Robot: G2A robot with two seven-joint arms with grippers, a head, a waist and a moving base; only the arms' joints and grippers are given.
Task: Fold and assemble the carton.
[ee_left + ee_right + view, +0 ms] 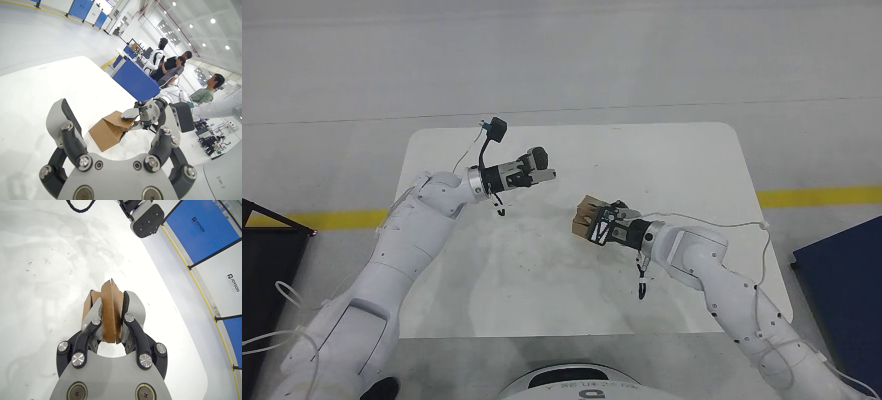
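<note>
Carton (589,215): qty 1. Small brown corrugated box, part-folded, flaps loose, near the centre of the counter (692,170). Judged light, stiff in the panels and easily creased at the flaps; best held by a wall edge or flap.
Right end effector (111,298): qty 1, pinching an upright flap.
Left end effector (545,170): qty 1, spread, empty, at carton's 10 o'clock, apart.

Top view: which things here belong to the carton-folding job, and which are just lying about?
Job in hand:
carton, a flap pinched by the right gripper
left gripper, open, apart from the carton
white table

Lying about:
yellow floor line
blue panel beside the table
dark frame on the floor
</note>
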